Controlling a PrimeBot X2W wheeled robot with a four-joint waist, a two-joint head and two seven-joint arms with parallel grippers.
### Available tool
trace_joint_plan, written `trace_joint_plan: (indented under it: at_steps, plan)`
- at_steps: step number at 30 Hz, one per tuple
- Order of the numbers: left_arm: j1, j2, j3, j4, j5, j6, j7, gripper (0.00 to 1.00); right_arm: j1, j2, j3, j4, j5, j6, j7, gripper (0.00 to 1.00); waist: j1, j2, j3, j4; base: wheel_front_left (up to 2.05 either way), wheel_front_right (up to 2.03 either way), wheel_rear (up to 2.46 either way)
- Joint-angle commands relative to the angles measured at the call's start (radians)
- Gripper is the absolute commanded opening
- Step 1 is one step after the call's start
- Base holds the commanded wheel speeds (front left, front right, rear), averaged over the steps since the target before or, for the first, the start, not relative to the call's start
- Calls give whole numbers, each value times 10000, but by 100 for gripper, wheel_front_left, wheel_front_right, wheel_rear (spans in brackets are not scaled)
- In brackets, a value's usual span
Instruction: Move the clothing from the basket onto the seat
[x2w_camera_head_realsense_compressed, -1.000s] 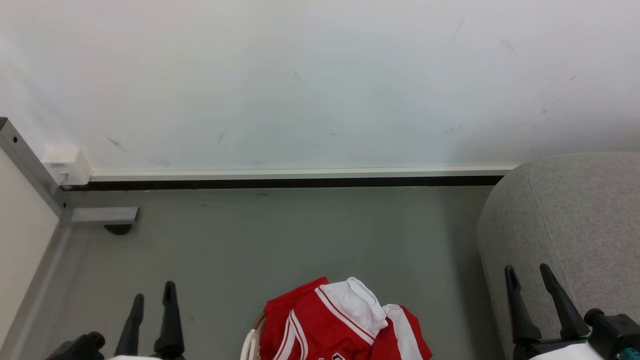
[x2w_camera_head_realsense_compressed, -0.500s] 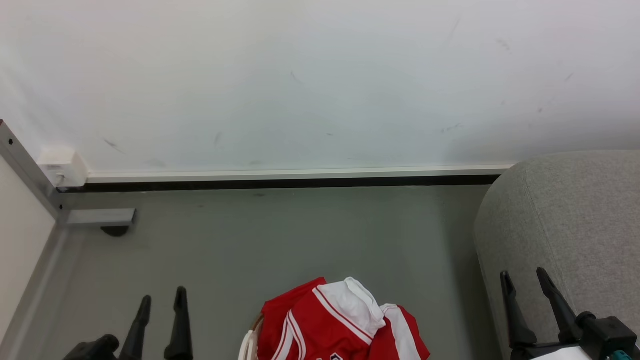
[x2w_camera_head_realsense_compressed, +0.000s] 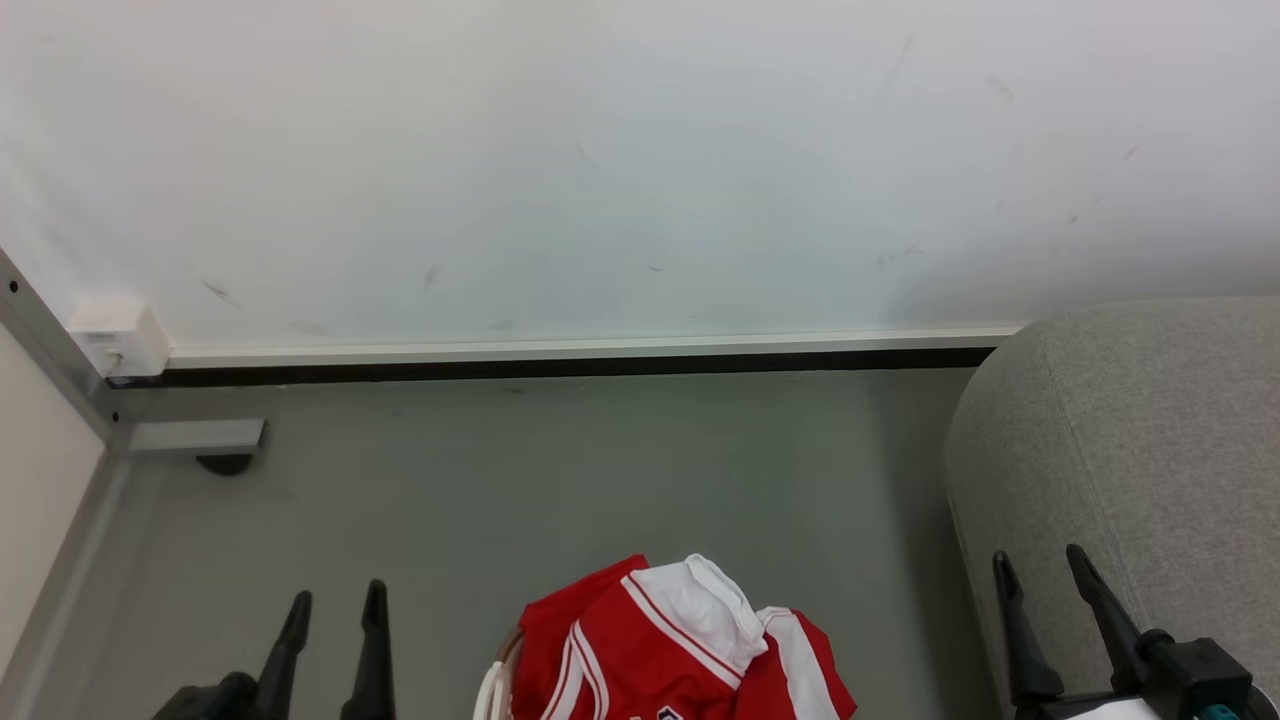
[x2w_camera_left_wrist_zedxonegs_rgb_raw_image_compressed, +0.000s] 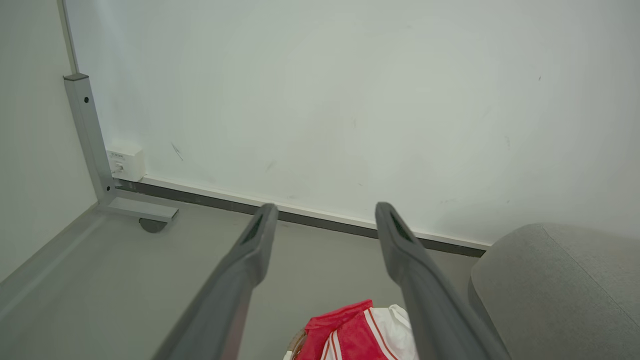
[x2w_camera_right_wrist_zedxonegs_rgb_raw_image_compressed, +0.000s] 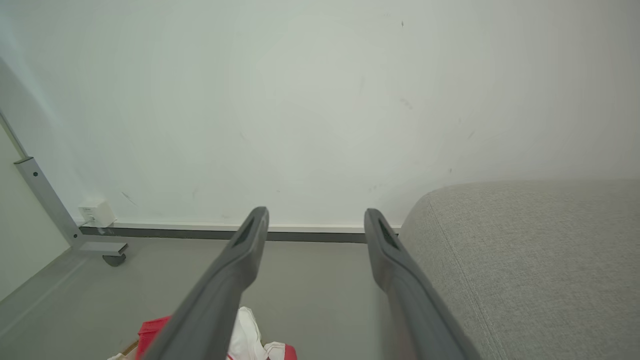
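Head view: the camera has shifted slightly since a second ago.
Left claw (x2w_camera_head_realsense_compressed: 339, 592): wide, empty, closer to the clothing (x2w_camera_head_realsense_compressed: 680, 650) than before.
Right claw (x2w_camera_head_realsense_compressed: 1035, 553): wide, empty, lower against the seat (x2w_camera_head_realsense_compressed: 1150, 430).
Clothing: heaped in the basket (x2w_camera_head_realsense_compressed: 490, 692).
Print: cut off, unreadable.

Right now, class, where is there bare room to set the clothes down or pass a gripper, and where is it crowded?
Free: the visible seat top, bare grey fabric; the floor between wall and basket; the floor strip between basket and seat. Crowded: the basket, heaped with clothing, and the left corner with its metal foot.
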Motion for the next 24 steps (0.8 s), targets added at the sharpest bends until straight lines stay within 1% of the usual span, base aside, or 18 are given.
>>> trace_joint_plan:
  at_steps: [1,13,24]
  plan:
    - [102,83,29,-23,197,-33,-78,100,16,-2,-44,25,-193,-19,-63,100,0,-1,5,-7,0,0,0]
    - [147,86,21,62,964,-148,-273,100,-20,190,-114,125,-1012,-21,-84,100,0,-1,75,-152,0,0,0]
    - [44,82,23,120,919,-220,-266,100,-126,177,-77,75,-781,-21,-82,100,0,-1,217,-257,0,0,0]
